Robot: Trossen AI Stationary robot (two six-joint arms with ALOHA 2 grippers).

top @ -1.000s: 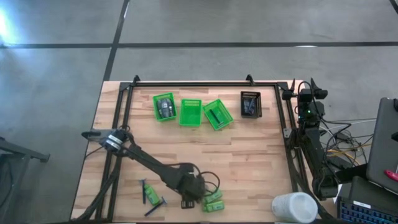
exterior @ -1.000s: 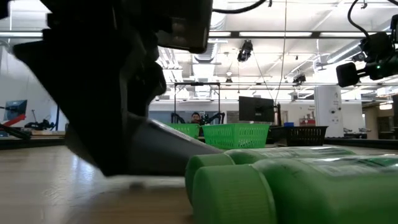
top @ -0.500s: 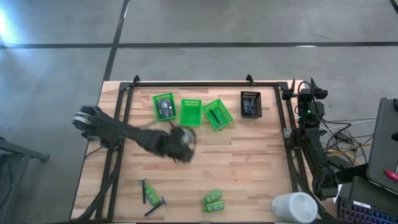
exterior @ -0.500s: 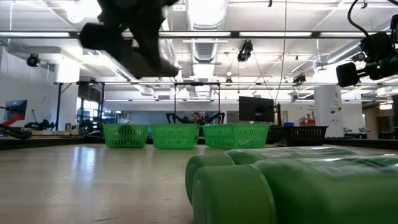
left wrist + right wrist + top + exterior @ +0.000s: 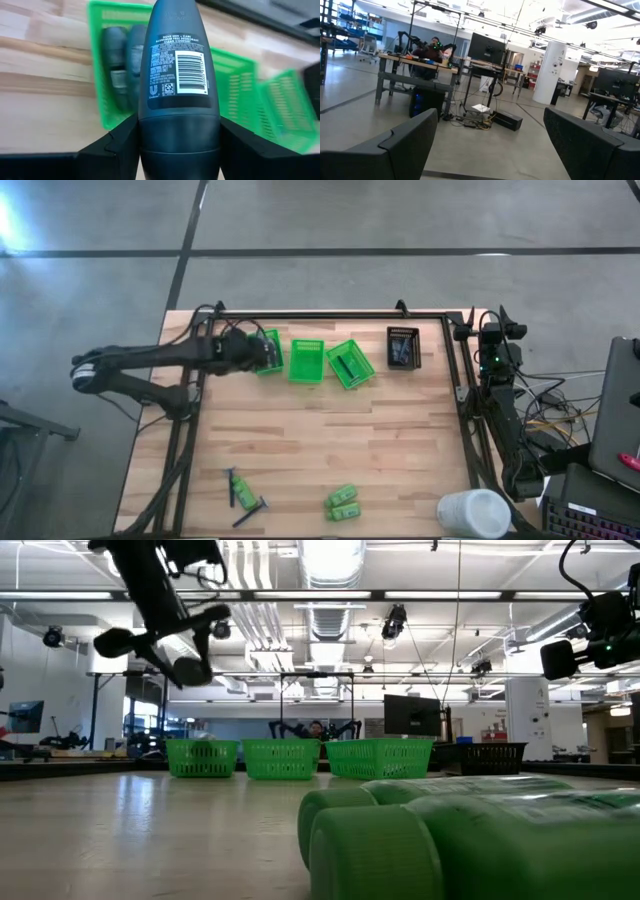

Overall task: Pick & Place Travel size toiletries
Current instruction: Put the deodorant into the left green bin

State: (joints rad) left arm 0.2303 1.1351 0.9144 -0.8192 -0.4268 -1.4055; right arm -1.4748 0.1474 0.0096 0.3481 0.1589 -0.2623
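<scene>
My left gripper is shut on a dark grey oblong tube with a barcode label. It hangs high over the leftmost green basket, where two more grey tubes lie. In the high view this gripper is at the table's far left; the low view shows it well above the table. Two green bottles lie at the near edge. Thin razor sticks and a green bottle lie left of them. My right gripper is open, parked off the table's right edge. My left gripper pinches the grey tube between its two fingers at the tube's wide end. The tube's other end reaches forward past the fingertips. The fingers slant down from above, and the tube is lifted clear, over the basket.
Along the far edge stand three green baskets and a black basket. A big white cylinder sits at the near right corner. Bare wood lies between the baskets and the near items. A metal frame rims the table.
My left gripper has risen from the table near the green bottles at the near edge and swung toward the far left, carrying the grey tube. The tube has been lifted clear of the table and now hangs over the leftmost green basket.
</scene>
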